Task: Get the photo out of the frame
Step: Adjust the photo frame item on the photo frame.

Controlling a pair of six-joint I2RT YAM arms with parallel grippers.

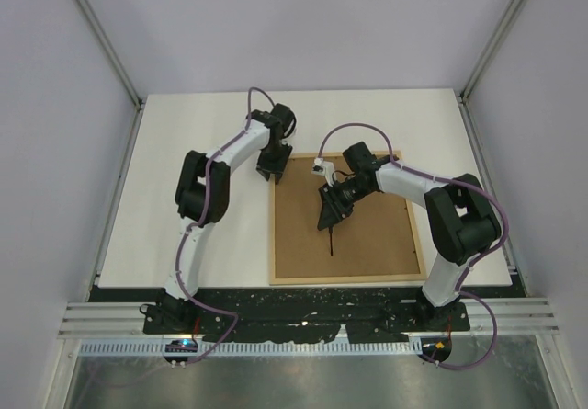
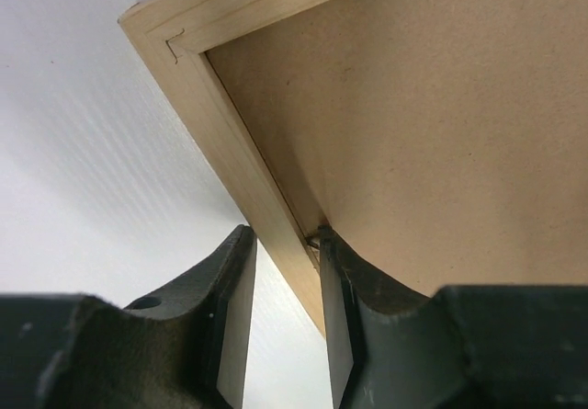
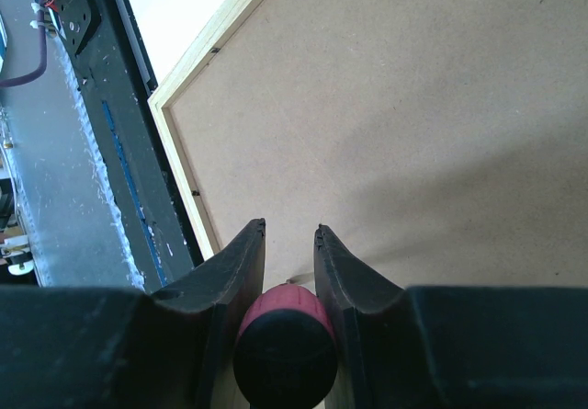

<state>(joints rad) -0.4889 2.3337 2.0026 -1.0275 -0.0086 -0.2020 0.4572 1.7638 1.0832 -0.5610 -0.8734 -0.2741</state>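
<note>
Between pale walls (image 1: 276, 23), the frame (image 1: 367, 234) is lying back-up on the white table (image 1: 202, 133), the left gripper (image 2: 280, 244) straddling its rail with jaws spread, the right gripper (image 3: 289, 234) pinching a red-handled tool (image 3: 285, 335)

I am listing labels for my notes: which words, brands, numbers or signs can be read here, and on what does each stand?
None can be read. The brown back of the frame and the red-and-black tool handle in the right gripper show no lettering or marking.
</note>
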